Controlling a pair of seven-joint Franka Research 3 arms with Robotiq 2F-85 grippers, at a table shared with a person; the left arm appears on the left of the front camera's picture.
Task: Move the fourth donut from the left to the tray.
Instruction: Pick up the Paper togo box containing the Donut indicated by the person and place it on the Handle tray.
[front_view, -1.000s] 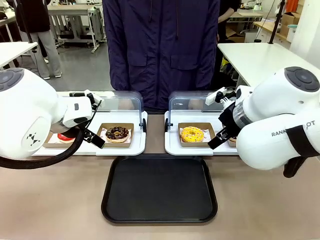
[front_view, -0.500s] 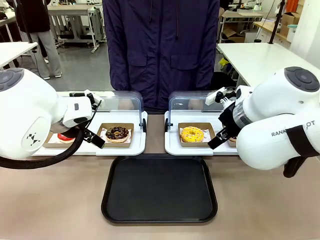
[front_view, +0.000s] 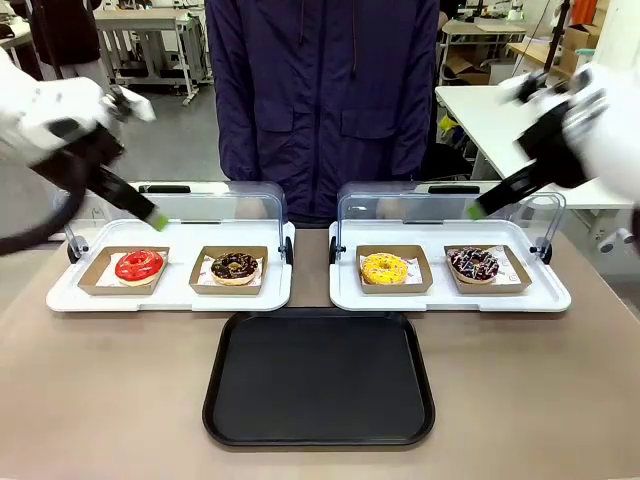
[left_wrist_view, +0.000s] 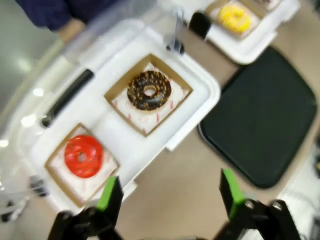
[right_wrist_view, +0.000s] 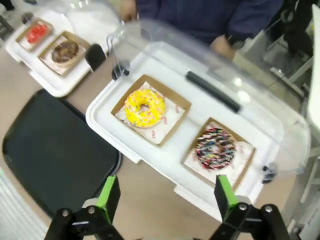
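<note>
The fourth donut (front_view: 474, 263) (right_wrist_view: 216, 148), dark chocolate with coloured sprinkles, sits on its brown holder at the right end of the right white tray. The black tray (front_view: 318, 378) (right_wrist_view: 55, 150) (left_wrist_view: 262, 115) lies bare at the table's front middle. My right gripper (front_view: 475, 211) (right_wrist_view: 167, 194) hangs open high above the right white tray, nothing between its green pads. Above the left white tray my left gripper (front_view: 155, 218) (left_wrist_view: 170, 192) is open too, holding nothing.
A red donut (front_view: 138, 265), a crumb-topped chocolate donut (front_view: 234, 266) and a yellow donut (front_view: 385, 268) sit on holders in two white trays (front_view: 340, 295) with clear lids raised behind. A person in a dark blue jacket (front_view: 320, 100) stands at the far edge.
Both arms have swung up and outward from low over the white trays. The red donut and the fourth donut, hidden before, now show.
</note>
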